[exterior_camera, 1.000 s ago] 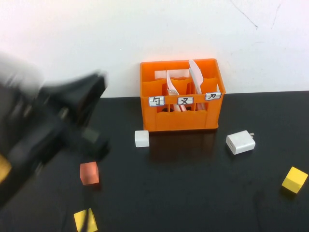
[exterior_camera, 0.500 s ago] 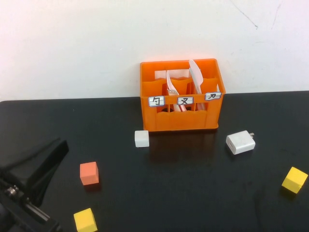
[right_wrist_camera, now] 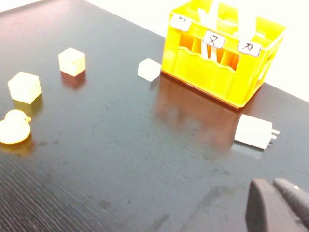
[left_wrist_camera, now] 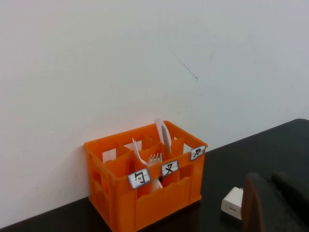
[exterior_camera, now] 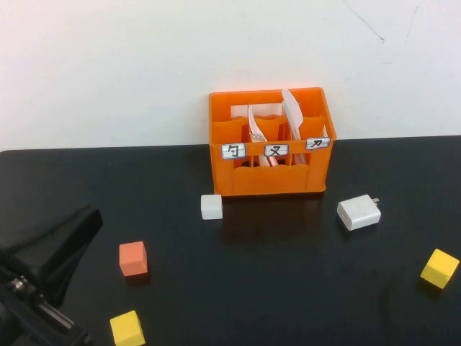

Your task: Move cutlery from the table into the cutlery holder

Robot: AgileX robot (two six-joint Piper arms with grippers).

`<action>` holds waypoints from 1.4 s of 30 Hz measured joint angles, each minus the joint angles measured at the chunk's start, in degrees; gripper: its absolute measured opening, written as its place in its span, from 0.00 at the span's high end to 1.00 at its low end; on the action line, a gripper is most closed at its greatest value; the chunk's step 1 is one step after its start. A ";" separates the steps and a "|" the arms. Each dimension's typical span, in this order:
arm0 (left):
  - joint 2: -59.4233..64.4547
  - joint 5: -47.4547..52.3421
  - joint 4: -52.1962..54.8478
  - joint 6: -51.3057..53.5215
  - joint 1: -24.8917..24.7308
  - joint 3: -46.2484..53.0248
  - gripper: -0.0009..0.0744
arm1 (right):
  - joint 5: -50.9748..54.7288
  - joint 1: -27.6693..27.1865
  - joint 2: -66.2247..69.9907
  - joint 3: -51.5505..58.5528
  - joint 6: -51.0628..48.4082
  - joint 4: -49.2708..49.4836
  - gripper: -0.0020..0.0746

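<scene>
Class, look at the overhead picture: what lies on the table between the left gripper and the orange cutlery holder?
In the high view, an orange cube and a white cube lie between the left gripper and the cutlery holder.

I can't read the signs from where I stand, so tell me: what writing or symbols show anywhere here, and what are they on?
Three small white labels on the front of the bright orange plastic crate, one per compartment:
"勺" on the left label.
"叉" on the middle label.
"刀" on the right label.
Nothing else carries readable text; the white charger block and the coloured cubes look blank.
The left gripper is at the near left edge; the right gripper shows only in its wrist view.
</scene>
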 joint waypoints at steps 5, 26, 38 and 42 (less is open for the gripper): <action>0.00 0.00 0.00 0.00 0.00 0.00 0.99 | 0.00 0.00 0.00 0.00 0.00 0.08 0.98; -18.55 -0.87 -3.02 0.00 21.34 13.62 0.99 | -0.13 0.00 0.00 0.00 0.00 0.08 0.98; -32.05 5.49 -4.99 -6.47 33.30 24.65 0.99 | -0.13 0.00 0.00 0.00 0.00 0.24 0.98; -32.16 13.68 -4.99 -7.04 33.45 24.65 0.99 | -0.13 0.00 0.00 0.00 0.00 0.47 0.98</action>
